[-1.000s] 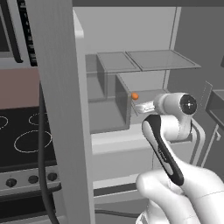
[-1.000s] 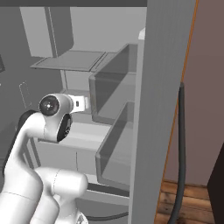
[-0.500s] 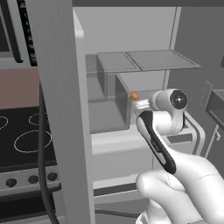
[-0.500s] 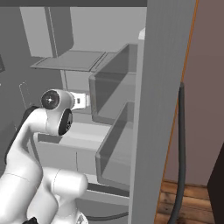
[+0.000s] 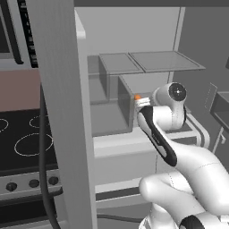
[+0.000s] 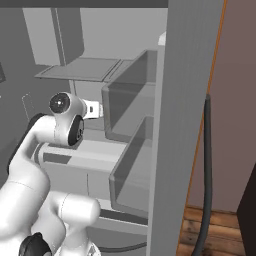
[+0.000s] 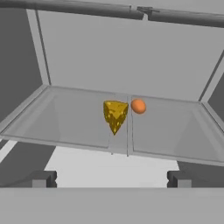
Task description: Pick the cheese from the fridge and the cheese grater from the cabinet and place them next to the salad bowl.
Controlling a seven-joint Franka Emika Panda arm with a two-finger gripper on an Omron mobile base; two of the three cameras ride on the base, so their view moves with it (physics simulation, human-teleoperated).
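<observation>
The cheese (image 7: 115,114), a small yellow-orange wedge, lies on a glass shelf (image 7: 65,122) inside the open fridge (image 5: 134,31), in the middle of the hand view. My gripper (image 7: 111,179) is open, its fingertips (image 7: 43,178) set wide apart with nothing between them, and it points at the wedge from a short way in front of the shelf. From the left base, my wrist (image 5: 172,96) reaches into the fridge at shelf height. The cheese grater, the cabinet and the salad bowl are out of view.
A tiny orange ball (image 7: 138,106) sits just right of and behind the cheese, also seen as the orange ball (image 5: 137,97). The thick grey fridge door (image 5: 62,112) stands open at left, with a black stove (image 5: 22,134) beyond. Door bins (image 6: 135,100) and a dark cable (image 6: 206,175) are at right.
My wrist has shifted slightly up and further in toward the fridge shelf. The jaws have stayed open, and the cheese and ball have not moved.
</observation>
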